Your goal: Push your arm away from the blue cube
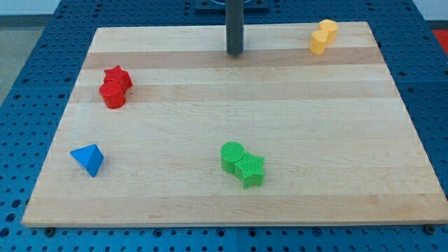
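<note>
The blue block [88, 159] lies near the view's bottom left of the wooden board [238, 112]; it looks more like a pointed wedge than a cube. My tip [234, 53] stands near the board's top edge, a little left of the middle, far up and to the right of the blue block and touching no block.
A red star and a red cylinder [114, 87] sit together at the left. A green cylinder and a green star [242, 165] sit together at the bottom middle. Two yellow blocks [323, 36] sit at the top right. A blue pegboard surrounds the board.
</note>
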You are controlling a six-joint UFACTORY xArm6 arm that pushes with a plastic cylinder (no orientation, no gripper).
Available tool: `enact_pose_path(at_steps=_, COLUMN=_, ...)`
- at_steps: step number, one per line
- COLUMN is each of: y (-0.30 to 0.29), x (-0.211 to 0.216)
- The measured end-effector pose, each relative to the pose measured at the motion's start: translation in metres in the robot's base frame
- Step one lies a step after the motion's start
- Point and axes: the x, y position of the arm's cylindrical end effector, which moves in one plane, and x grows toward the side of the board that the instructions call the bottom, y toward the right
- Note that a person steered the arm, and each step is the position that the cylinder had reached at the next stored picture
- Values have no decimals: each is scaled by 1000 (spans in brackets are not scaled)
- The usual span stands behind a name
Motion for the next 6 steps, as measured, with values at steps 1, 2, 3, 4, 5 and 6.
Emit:
enact_pose_path(at_steps=1, y=0, x=14)
enact_pose_path(at_steps=2, y=-3, x=54)
enact_pose_path(at_steps=3, y=-17, x=88)
enact_pose_path(at_steps=4, y=-41, x=117)
enact_pose_path(at_steps=5, y=-63, x=148)
enact_pose_path(at_steps=6, y=-79, x=180)
